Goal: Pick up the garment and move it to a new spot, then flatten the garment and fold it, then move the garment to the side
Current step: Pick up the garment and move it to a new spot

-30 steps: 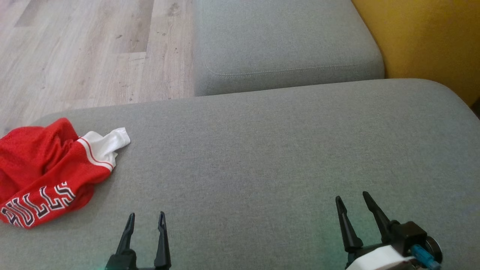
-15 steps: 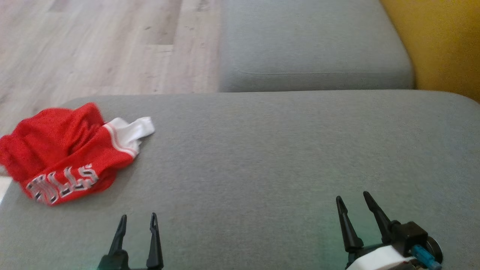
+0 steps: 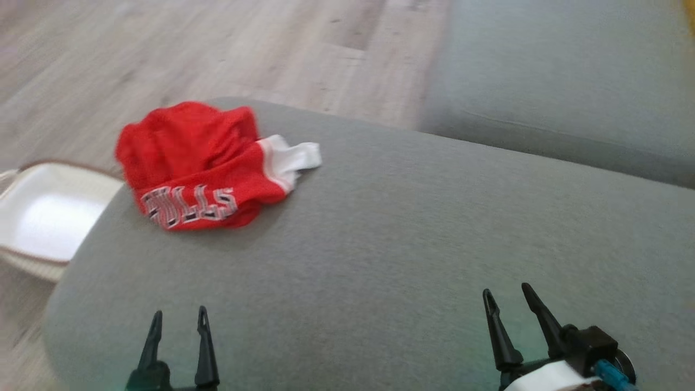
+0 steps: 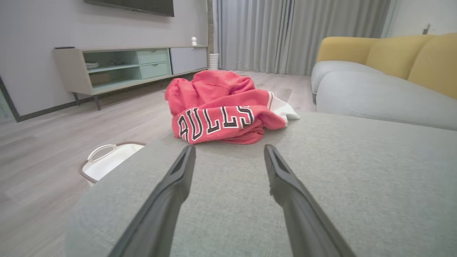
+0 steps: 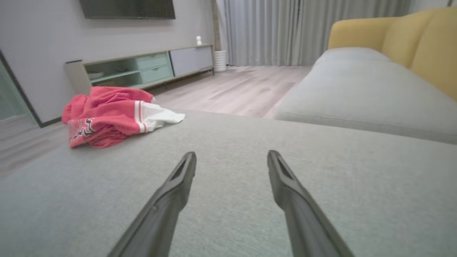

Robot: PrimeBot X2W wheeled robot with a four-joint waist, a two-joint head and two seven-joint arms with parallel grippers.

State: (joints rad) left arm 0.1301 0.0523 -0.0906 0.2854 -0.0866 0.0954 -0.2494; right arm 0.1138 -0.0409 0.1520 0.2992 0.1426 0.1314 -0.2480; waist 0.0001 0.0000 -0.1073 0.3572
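Two grey upholstered surfaces take up most of the scene: the broad seat cushion (image 3: 380,244) under both arms, and a second grey cushion (image 3: 570,81) beyond it to the right, backed by yellow backrests (image 4: 392,53); pale wooden floor (image 3: 217,54) runs past the seat's far and left edges; in the left wrist view grey curtains (image 4: 257,32) hang at the far end of the room, and a long low cabinet (image 4: 125,66) with greenish shelves and drawers stands against the wall under a dark screen (image 4: 132,5); a white basket (image 3: 49,217) with a brown rim sits on the floor just beside the seat's left edge; the garment (image 3: 201,163), red mesh with a white band and black-and-white lettering, lies crumpled near the seat's far left corner, close to the edge above the basket; bare grey fabric lies between it and the left gripper (image 3: 179,312), which hovers over the seat's near edge with its two dark fingers spread apart and holding nothing; the right gripper (image 3: 506,290) sits well to the right, likewise spread wide and empty, apart from the garment.
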